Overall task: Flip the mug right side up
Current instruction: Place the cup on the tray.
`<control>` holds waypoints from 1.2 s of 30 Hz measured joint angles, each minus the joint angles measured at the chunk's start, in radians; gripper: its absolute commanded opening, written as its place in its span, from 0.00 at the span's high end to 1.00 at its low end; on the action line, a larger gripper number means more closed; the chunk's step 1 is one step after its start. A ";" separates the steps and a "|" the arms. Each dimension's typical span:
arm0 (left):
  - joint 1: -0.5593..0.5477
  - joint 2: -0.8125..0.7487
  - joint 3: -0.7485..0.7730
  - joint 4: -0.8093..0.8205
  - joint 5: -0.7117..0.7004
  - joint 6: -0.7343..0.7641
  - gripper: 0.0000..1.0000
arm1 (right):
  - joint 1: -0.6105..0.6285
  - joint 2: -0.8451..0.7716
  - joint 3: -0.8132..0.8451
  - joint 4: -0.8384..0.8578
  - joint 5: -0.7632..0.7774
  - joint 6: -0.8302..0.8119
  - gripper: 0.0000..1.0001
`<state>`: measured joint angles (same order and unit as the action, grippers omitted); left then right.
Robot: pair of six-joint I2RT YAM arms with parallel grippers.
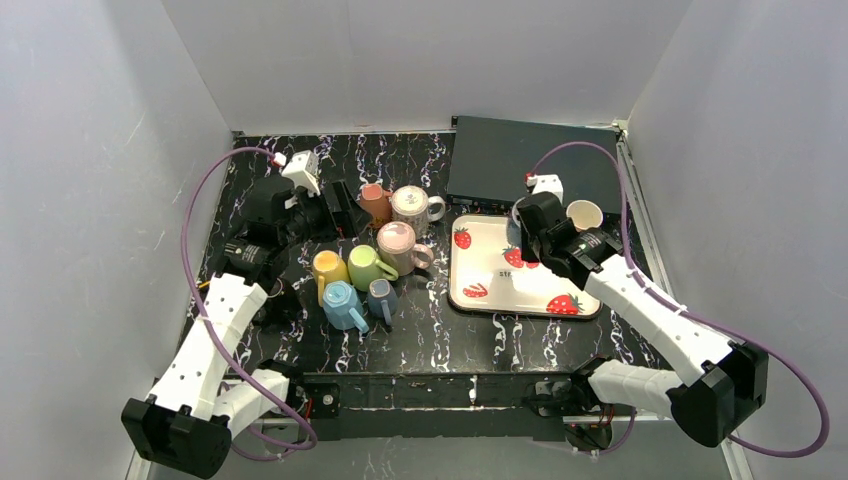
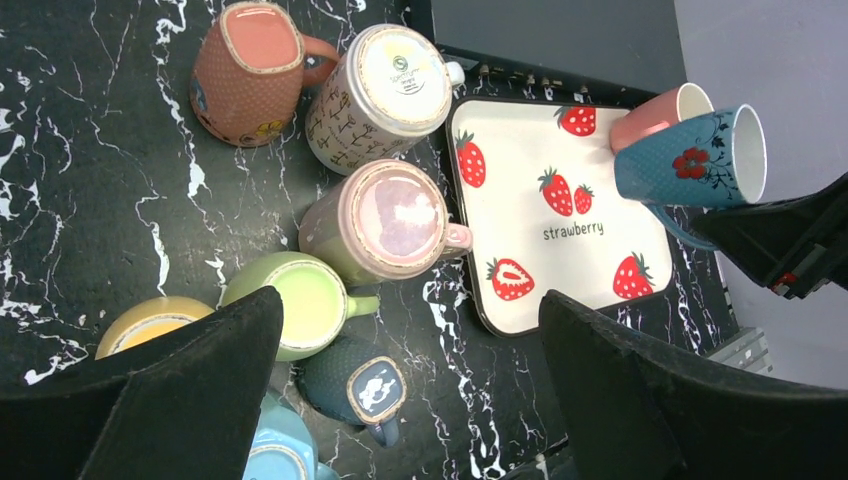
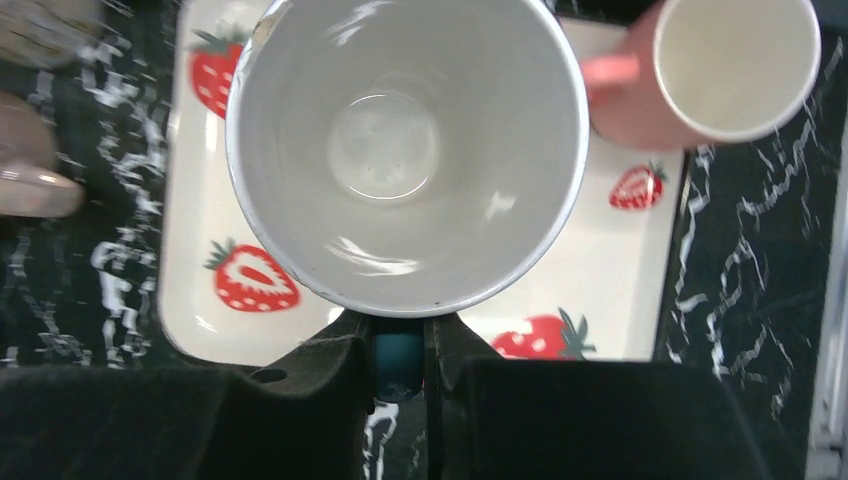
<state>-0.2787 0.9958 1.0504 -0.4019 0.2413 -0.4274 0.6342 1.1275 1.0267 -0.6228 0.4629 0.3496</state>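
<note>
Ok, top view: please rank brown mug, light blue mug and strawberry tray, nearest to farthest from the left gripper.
1. brown mug, just right of the left gripper
2. light blue mug, nearer the arm bases
3. strawberry tray, far right

mug (image 3: pixel 405 150): glossy glazed ceramic | tray (image 2: pixel 570 265): smooth, glossy | table (image 2: pixel 100 180): marble-look | left fingers (image 2: pixel 650 400): matt black

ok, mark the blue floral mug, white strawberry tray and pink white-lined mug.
blue floral mug (image 2: pixel 690 160): left wrist view, outer wall.
white strawberry tray (image 2: pixel 520 215): left wrist view, bare surface.
pink white-lined mug (image 3: pixel 735 65): right wrist view, interior.
</note>
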 measured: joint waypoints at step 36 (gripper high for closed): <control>0.000 0.013 -0.054 0.010 -0.058 0.024 0.04 | -0.294 0.219 -0.105 -0.178 0.232 0.660 0.99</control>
<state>-0.2787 1.0088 0.9966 -0.3920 0.1833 -0.4038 0.3401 1.3460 0.9218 -0.8005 0.6949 1.0092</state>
